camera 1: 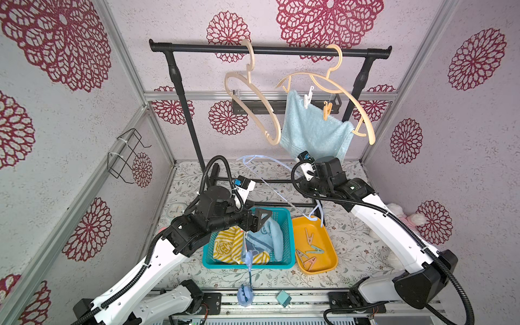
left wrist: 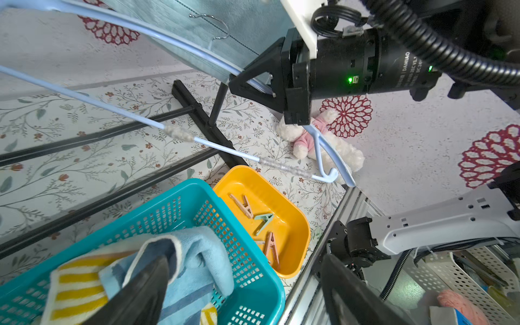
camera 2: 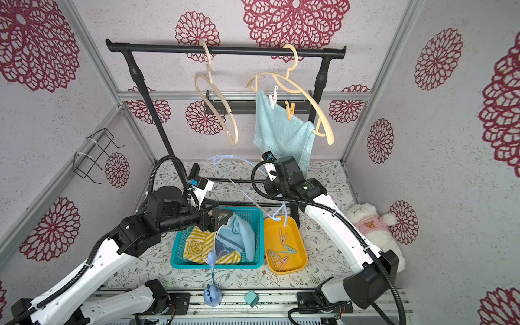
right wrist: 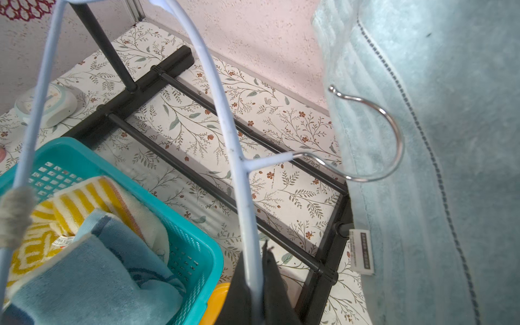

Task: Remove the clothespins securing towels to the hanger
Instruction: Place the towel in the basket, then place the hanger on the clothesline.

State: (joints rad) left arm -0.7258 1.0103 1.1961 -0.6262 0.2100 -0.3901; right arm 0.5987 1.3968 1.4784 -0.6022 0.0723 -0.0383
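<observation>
Near the front edge of the worktop (camera 1: 351, 253) my left gripper (camera 1: 259, 221) hangs with fingers spread wide and empty over the teal basket (camera 1: 284, 213), which holds the striped towel (camera 1: 225, 244) and the lettered towel (camera 1: 267, 236); beside it four clothespins (camera 1: 315, 249) lie in the yellow tray (camera 1: 329, 253). Behind, my right gripper (right wrist: 253, 250) is closed on the pale blue hanger (right wrist: 236, 140). At the back edge a white clothespin (camera 1: 308, 97) and an orange clothespin (camera 1: 327, 110) pin the plain towel (camera 1: 312, 129) to a beige hanger (camera 1: 351, 98).

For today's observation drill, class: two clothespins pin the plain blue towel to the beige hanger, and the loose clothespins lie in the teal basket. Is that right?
No. The loose clothespins lie in the yellow tray, beside the teal basket, as both top views show. The rest holds: a white clothespin and an orange clothespin pin the plain blue towel to the beige hanger.
</observation>
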